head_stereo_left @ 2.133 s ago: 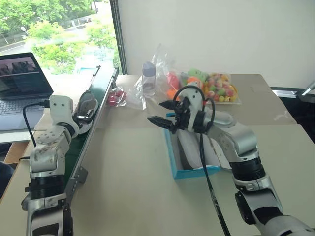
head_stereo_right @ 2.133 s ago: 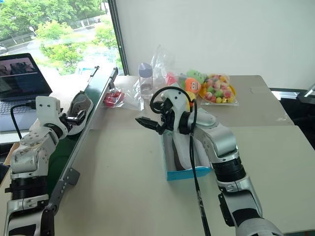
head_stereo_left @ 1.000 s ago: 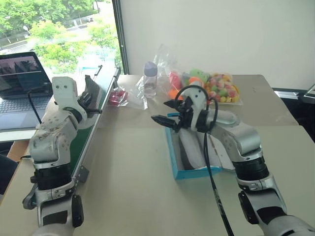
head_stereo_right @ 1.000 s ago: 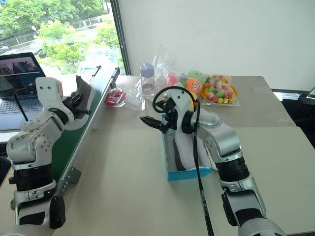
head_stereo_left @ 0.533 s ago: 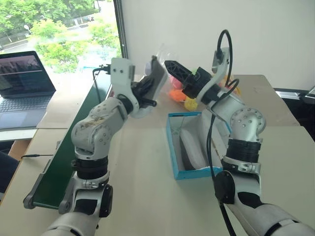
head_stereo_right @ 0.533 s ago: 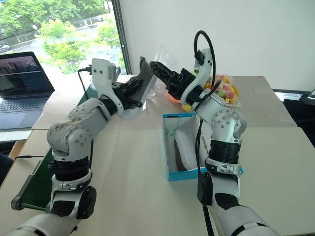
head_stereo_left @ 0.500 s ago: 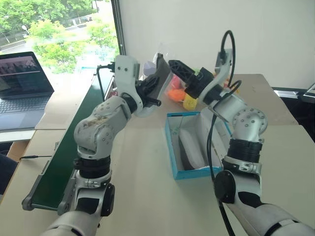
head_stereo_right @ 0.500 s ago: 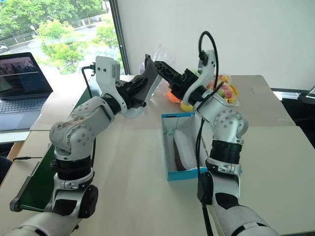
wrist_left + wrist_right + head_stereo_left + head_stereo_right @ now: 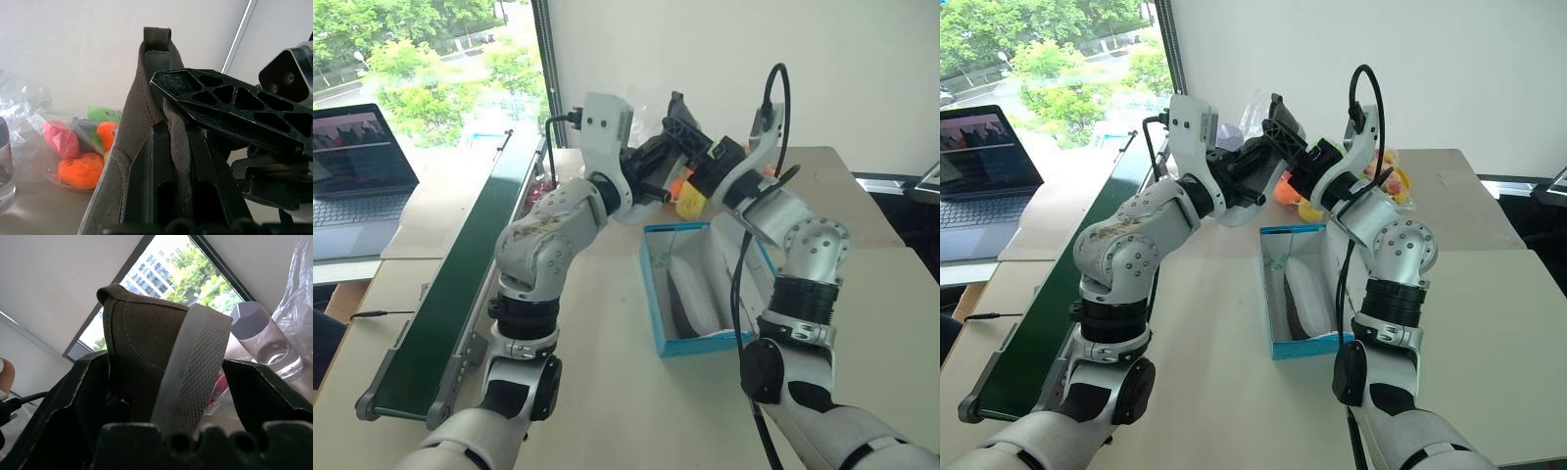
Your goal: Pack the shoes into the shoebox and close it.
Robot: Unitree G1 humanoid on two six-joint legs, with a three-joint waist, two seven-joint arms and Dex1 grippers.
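Both arms are meeting in mid-air around 12 o'clock of the turquoise-blue cardboard shoebox [image 9: 700, 345], which is sitting open on the beige table [image 9: 597, 392]. The left gripper [image 9: 1258, 162] is clamped tight on a small dark grey canvas shoe [image 9: 146, 347]. The right gripper [image 9: 161, 367] is straddling that same shoe, jaws apart, though I honestly can't tell if it's gripping yet. One shoe looks to be lying in the box already, so this second one and the lid are what's left.
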